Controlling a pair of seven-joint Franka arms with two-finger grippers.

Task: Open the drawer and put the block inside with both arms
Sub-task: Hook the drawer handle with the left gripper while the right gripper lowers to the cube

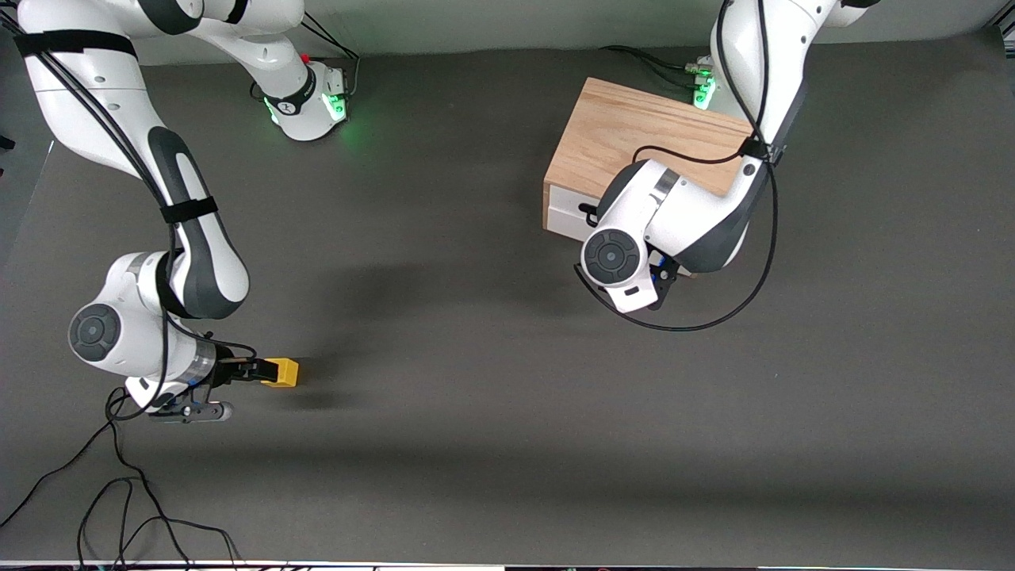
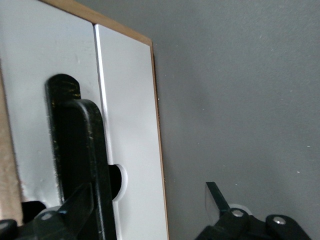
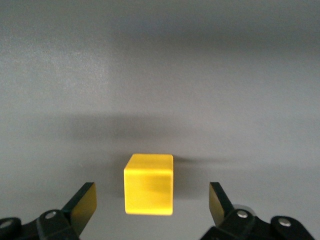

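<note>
The yellow block lies on the dark table toward the right arm's end, nearer the front camera. My right gripper is low at the block and open. In the right wrist view the block sits between the spread fingertips, untouched; my right gripper is empty. The oak box stands by the left arm's base, its white drawer looking shut. My left gripper is mostly hidden under its wrist in front of the drawer. In the left wrist view it is open, one finger by the black handle.
Loose black cables lie on the table near the front edge at the right arm's end. A cable loop hangs from the left arm in front of the box. Bare table lies between the block and the box.
</note>
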